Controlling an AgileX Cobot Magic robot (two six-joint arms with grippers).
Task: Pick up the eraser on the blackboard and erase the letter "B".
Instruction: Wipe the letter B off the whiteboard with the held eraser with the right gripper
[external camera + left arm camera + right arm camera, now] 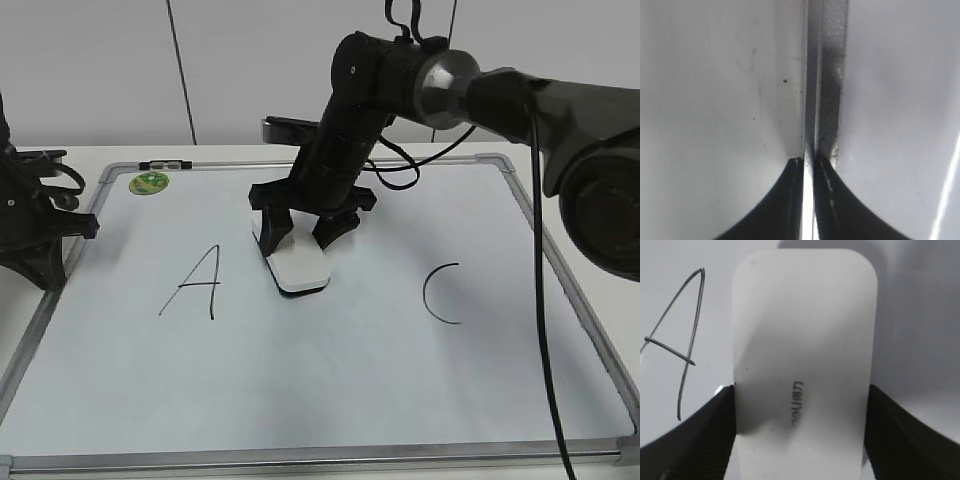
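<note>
Exterior: right end effector (297, 236) clamps eraser (295, 262) flat on blackboard (330, 380) between "A" (193, 283) and "C" (443, 293), covering where "B" should be; none visible.
Left wrist: left end effector (808, 167) together, parked over frame.
Right wrist: fingers (705, 432) pinch eraser's long sides for wiping.

Eraser (297, 263) on blackboard (330, 400) — between "A" (195, 283) and "C" (443, 293)

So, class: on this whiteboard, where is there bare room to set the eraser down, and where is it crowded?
Bare patches: the wide strip of the blackboard below the letters, along the near frame; the stretch between the eraser and the C; the corner above the C. Crowded: the middle, where the right gripper clamps the eraser close beside the A.
</note>
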